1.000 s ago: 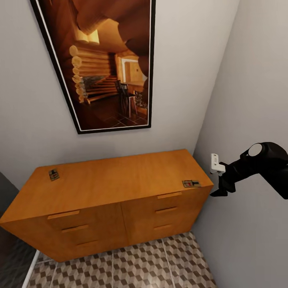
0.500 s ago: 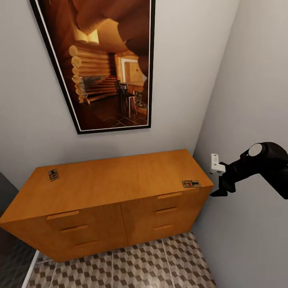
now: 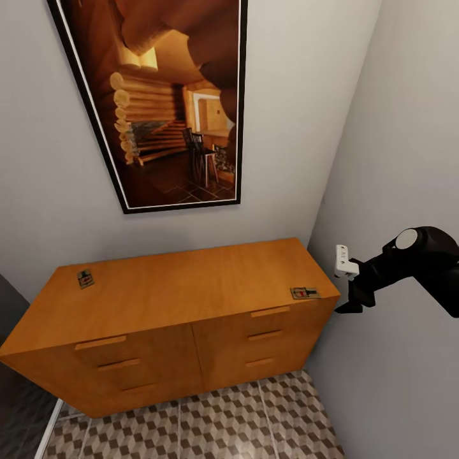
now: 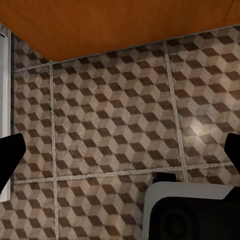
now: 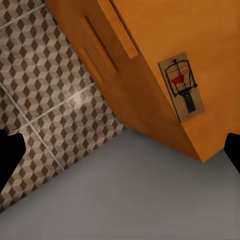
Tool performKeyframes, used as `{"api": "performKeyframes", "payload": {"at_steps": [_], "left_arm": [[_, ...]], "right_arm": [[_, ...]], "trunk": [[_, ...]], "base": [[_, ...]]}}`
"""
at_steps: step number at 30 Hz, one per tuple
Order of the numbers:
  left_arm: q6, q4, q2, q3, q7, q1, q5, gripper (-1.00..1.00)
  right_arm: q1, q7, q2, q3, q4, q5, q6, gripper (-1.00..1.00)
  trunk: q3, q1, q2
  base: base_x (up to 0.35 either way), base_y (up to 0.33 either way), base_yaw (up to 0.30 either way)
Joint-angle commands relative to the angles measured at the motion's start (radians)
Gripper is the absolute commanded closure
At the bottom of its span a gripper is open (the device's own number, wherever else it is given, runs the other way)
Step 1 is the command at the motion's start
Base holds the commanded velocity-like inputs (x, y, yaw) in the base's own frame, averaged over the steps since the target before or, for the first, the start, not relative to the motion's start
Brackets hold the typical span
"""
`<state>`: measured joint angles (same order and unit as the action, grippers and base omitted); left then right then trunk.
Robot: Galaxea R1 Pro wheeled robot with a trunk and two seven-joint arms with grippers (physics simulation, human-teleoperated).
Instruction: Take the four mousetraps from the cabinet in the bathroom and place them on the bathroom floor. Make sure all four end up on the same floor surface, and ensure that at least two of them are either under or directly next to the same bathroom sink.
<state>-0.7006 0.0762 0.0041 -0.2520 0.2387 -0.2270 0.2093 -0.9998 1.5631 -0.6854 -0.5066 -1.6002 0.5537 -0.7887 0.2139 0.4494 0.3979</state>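
Two mousetraps lay on top of the cabinet [image 3: 172,299]: the near mousetrap [image 3: 305,292] at its front right corner, by the side wall, and the far mousetrap [image 3: 85,278] at the back left corner, well apart from the first. Nothing had visibly changed across the last second; the right arm [image 3: 408,261] hung in the same spot just beside the cabinet's right end, level with its top, and both traps sat where they had been. That stillness suggested a pause before a reach, not progress, and no trap showed on the bathroom floor [image 3: 210,424] in front of the drawers. From the right wrist camera the near mousetrap [image 5: 183,90] lay flat close to the cabinet's edge, ahead of the right end effector [image 5: 120,155], whose dark fingertips sat at opposite sides of the picture, spread wide with nothing between them. The left end effector [image 4: 120,152] likewise stood wide apart over bare patterned tiles beside the cabinet front. The next move probably called for bringing the right arm over the corner trap.
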Motion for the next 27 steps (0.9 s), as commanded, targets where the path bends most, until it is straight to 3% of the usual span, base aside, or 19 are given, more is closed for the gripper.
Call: {"api": "performKeyframes", "payload": {"at_steps": [1,10,18,22,27], "left_arm": [[-0.004,0.003,0.000,-0.009,0.003,-0.002,0.005,-1.00],[0.032,0.005,-0.003,-0.010,0.003,0.006,0.005,-1.00],[0.306,0.005,0.000,-0.009,-0.006,0.033,0.005,-1.00],[0.363,0.005,0.002,-0.009,-0.015,0.049,0.005,-1.00],[0.382,0.004,0.004,-0.009,-0.019,0.062,0.005,-1.00]], "right_arm": [[-0.002,0.008,0.000,-0.002,-0.001,0.008,-0.011,-1.00],[-0.002,0.008,0.000,-0.001,0.000,0.008,-0.011,-1.00],[-0.002,0.008,0.000,-0.002,0.000,0.008,-0.011,-1.00],[-0.002,0.008,0.000,-0.002,0.000,0.008,-0.011,-1.00],[-0.002,0.008,0.000,-0.001,0.000,0.008,-0.011,-1.00]], "trunk": [[0.002,0.001,0.002],[0.002,0.001,0.002],[0.002,0.001,0.002],[0.002,0.001,0.002],[0.002,0.001,0.002]], "base": [[0.000,0.000,0.000],[0.000,0.000,0.000],[0.000,0.000,0.000],[0.000,0.000,0.000],[0.000,0.000,0.000]]}}
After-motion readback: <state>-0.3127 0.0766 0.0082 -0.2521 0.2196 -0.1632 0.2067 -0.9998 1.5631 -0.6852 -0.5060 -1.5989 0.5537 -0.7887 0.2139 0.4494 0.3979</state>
